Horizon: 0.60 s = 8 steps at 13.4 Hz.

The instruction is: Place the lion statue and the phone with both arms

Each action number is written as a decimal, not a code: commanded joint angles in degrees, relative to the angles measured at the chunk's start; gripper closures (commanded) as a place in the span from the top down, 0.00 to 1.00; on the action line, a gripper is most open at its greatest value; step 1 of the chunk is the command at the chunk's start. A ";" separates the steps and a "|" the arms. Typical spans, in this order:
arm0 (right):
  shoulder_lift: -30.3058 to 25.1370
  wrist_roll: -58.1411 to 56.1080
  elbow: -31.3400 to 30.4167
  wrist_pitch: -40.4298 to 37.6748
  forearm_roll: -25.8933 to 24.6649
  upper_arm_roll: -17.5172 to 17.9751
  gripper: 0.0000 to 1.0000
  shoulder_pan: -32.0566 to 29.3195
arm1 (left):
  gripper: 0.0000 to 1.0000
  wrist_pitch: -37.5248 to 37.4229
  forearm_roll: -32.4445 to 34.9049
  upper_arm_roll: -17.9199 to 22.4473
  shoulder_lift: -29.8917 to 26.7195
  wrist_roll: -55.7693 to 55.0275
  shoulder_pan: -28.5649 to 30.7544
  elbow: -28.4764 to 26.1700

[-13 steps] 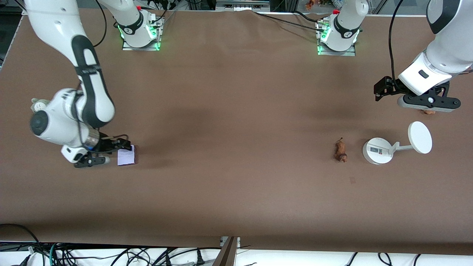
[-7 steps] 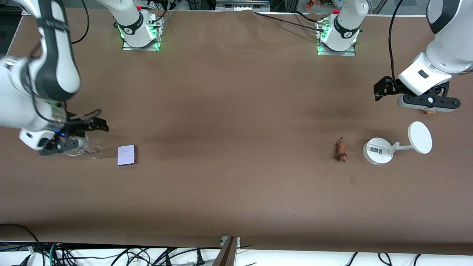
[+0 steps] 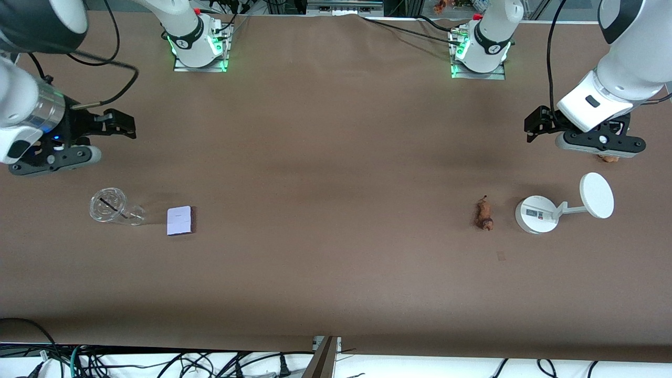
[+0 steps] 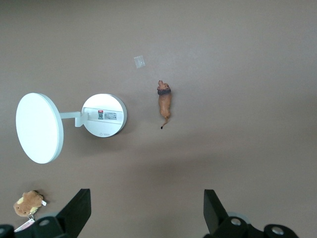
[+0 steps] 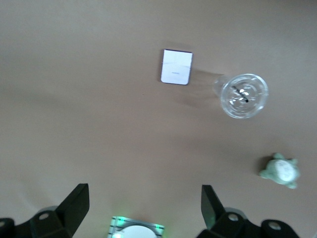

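Seemingly placed already: phone [image 3: 180, 220] flat on the surface [image 3: 336, 273], lion statue [image 3: 484, 213] lying beside the white stand [image 3: 537, 214]. Just beside the phone, clear glass [image 3: 109, 206] with a dark stick inside; best left undisturbed. Draw off high with right hand [image 3: 55, 157], spread and empty, and left hand [image 3: 602, 143], equally spread over the brown plush [image 3: 609, 158].

no legible txt, label on white stand [image 4: 104, 115] base unreadable
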 commanded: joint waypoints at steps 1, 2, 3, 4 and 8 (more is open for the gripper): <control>1.60 1.73 2.99 -2.11 -3.46 0.06 1.00 2.40 | 1.00 -0.57 -0.97 0.11 -0.43 0.42 0.29 1.12; 1.69 4.01 2.91 -2.11 -3.02 0.06 1.00 2.75 | 1.00 -0.57 -1.14 0.37 -0.43 0.60 0.38 1.12; 1.78 4.90 2.99 -2.11 -2.67 0.06 1.00 2.75 | 1.00 -0.48 -1.05 0.38 -0.43 0.77 0.38 1.30; 1.78 4.99 2.91 -2.11 -2.67 -0.02 1.00 2.75 | 1.00 -0.48 -1.05 0.38 -0.43 0.77 0.38 1.82; 1.69 4.64 2.73 -2.19 -1.00 -0.82 1.00 2.14 | 1.00 -0.48 -0.96 0.03 -0.25 0.77 0.29 2.62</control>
